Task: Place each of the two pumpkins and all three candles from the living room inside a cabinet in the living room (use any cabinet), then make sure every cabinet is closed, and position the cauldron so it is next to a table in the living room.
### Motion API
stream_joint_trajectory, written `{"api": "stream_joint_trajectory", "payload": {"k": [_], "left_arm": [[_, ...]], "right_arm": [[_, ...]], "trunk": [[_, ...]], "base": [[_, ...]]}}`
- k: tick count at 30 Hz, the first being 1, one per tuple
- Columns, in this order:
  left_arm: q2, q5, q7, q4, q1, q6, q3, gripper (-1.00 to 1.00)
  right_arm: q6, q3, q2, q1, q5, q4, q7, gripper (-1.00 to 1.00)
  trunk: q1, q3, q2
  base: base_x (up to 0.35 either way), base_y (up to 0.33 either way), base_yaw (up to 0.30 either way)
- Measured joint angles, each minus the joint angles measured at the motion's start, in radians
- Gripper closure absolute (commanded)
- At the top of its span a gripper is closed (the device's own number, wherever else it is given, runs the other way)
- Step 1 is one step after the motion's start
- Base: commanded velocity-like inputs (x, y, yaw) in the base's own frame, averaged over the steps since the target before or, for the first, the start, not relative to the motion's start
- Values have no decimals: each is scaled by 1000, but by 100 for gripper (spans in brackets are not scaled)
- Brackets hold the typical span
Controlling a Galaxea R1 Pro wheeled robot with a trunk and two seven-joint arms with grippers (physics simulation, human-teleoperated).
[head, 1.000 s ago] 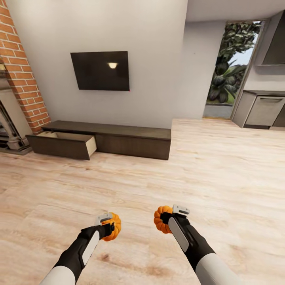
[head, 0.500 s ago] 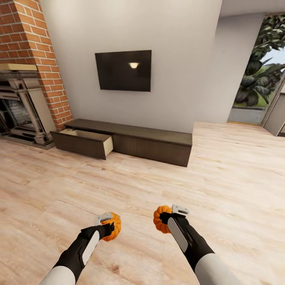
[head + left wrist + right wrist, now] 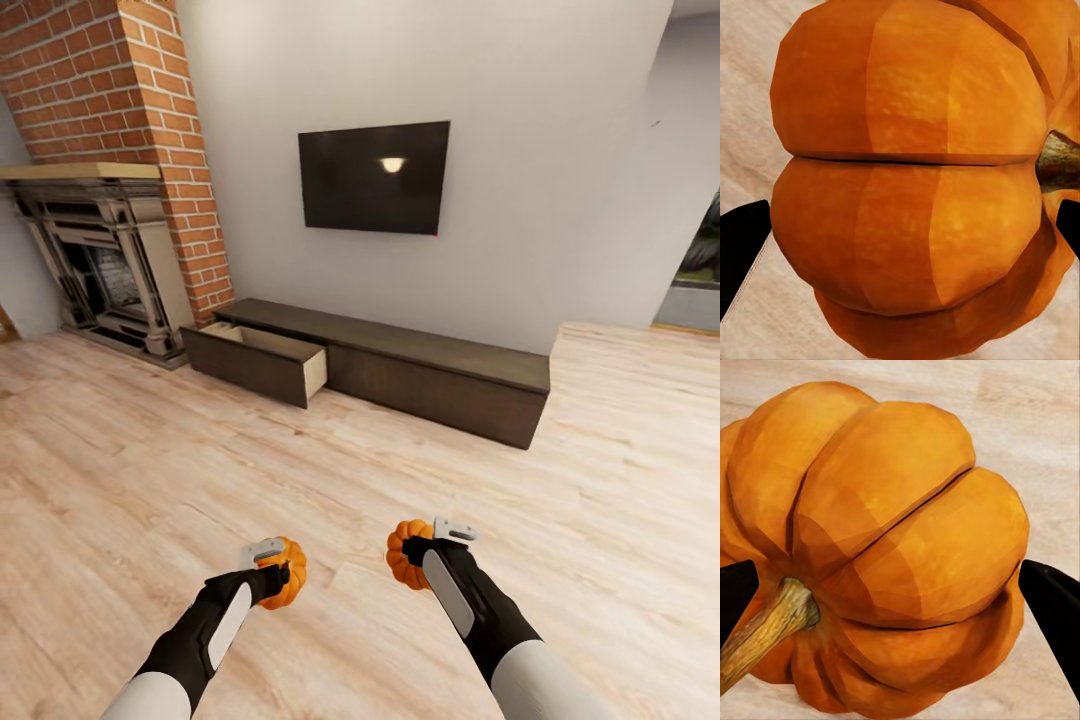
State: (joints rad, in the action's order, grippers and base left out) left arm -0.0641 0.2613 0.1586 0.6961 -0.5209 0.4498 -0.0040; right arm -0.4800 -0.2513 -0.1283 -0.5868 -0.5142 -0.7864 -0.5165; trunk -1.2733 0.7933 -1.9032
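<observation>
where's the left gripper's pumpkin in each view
Head view: the pumpkin sits low and left of centre, at the tip of the left gripper.
Left wrist view: the same pumpkin takes up most of the picture, its stem at the edge.
Right wrist view: that pumpkin isn't here; this is the right one.
Shared landmark: the pale wood floor behind it.

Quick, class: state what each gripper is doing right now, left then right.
Left gripper: closed on a pumpkin.
Right gripper: closed on the other pumpkin.

Head camera looks down across floor toward cabinet (image 3: 400,365); wrist cameras hug pumpkins (image 3: 915,180).
</observation>
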Motion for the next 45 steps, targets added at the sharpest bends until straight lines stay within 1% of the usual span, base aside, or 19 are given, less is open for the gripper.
{"api": "stream_joint_trajectory", "payload": {"k": [17,29,40,45], "left_arm": [[0,-1,0,0,0,0,0,100],[0,-1,0,0,0,0,1,100],[0,-1,0,0,0,0,1,100],[0,0,0,0,0,-1,0,100]], "right_arm": [[0,0,0,0,-1,0,1,100],[0,-5,-1,0,-1,0,1,100],[0,-6,-1,0,0,0,1,100],[0,-6,-2,0,1,0,1,100]], "trunk": [[0,0,0],[0,0,0],[0,0,0],[0,0,0]], "base": [[39,0,290],[320,0,290],[349,63,290],[194,12,290]]}}
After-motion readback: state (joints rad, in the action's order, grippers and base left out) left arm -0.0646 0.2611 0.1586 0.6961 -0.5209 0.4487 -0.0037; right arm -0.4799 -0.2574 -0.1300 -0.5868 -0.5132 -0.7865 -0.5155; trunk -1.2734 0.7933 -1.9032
